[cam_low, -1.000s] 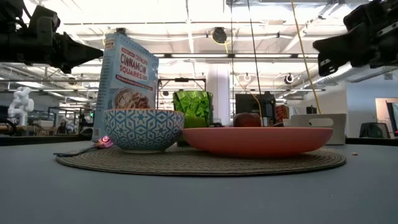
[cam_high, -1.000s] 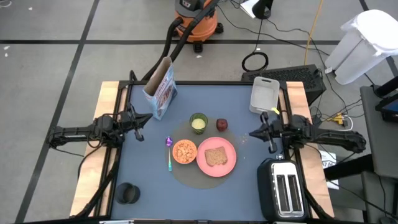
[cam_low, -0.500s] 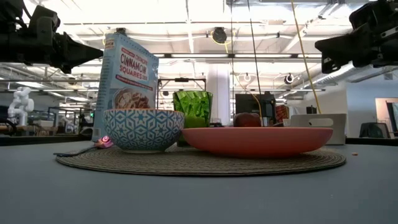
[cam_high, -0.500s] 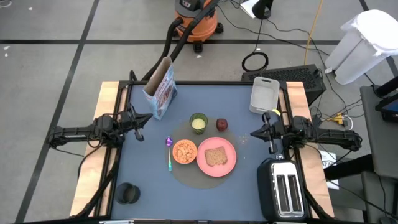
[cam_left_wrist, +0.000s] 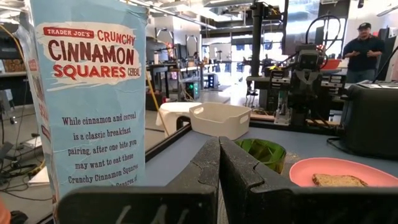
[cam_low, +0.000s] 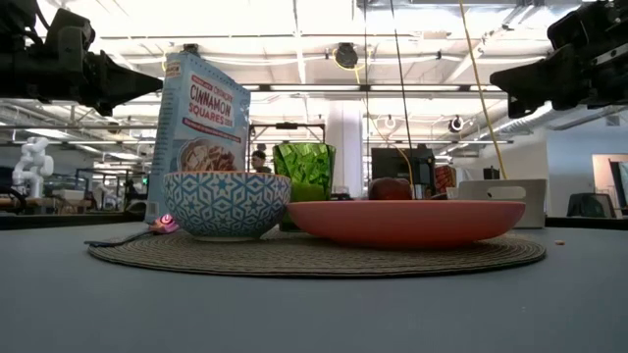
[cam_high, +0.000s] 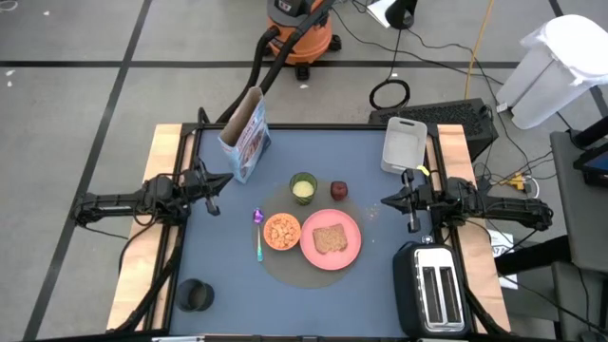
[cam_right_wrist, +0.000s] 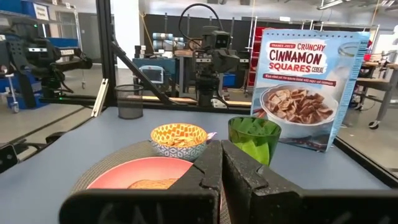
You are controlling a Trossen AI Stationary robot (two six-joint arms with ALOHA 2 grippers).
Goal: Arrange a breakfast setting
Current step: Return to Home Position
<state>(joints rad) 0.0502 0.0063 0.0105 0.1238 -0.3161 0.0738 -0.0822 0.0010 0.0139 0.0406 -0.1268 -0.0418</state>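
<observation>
A round woven mat (cam_high: 285, 268) lies mid-table. On it stand the pink plate (cam_high: 348, 249) with the brown toast slice (cam_high: 330, 238) and the orange bowl (cam_high: 281, 231) holding cereal. The purple-teal spoon (cam_high: 258, 239) lies left of the bowl. The green cup (cam_high: 303, 187) and the dark-red fruit (cam_high: 339, 190) stand at the mat's far edge. The blue cereal box (cam_high: 247, 138) stands upright at the far left. My left gripper (cam_high: 220, 179) is shut and empty left of the setting, and also shows in its wrist view (cam_left_wrist: 219, 155). My right gripper (cam_high: 385, 202) is shut and empty right of it, and also shows in its wrist view (cam_right_wrist: 222, 155).
A white bin (cam_high: 404, 144) stands at the far right corner. A toaster (cam_high: 432, 290) stands at the near right. A black cup (cam_high: 195, 295) stands at the near left. Bare blue table (cam_high: 218, 247) lies between the left arm and the mat.
</observation>
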